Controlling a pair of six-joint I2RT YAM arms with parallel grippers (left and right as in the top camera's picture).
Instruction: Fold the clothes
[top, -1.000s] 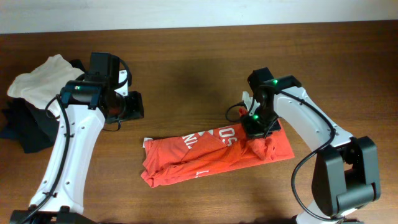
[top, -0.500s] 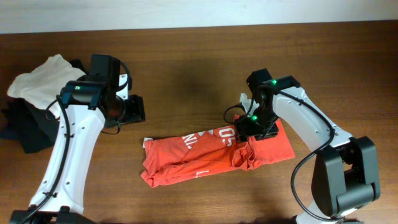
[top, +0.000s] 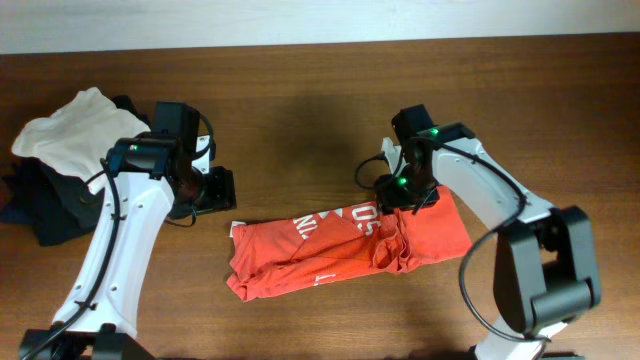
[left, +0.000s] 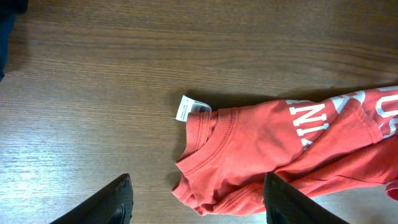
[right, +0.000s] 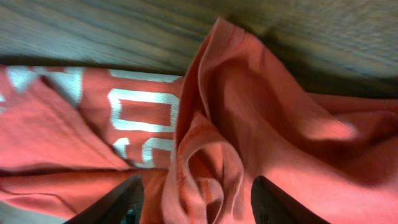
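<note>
The red-orange T-shirt lies crumpled lengthwise on the wooden table, its white lettering partly showing. Its collar and small white neck tag are at the left end. My left gripper is open and hovers above the collar end, touching nothing; in the overhead view it is just up-left of the shirt. My right gripper is open, with a raised, bunched fold of the shirt between its spread fingers. In the overhead view it is over the shirt's right part.
A white folded garment lies on black garments at the table's far left, behind my left arm. Bare wooden table surrounds the shirt.
My right gripper moved left, bunching the shirt's right part into a fold, then shifted toward the back. My left gripper moved slightly toward the front and nearer the collar.
</note>
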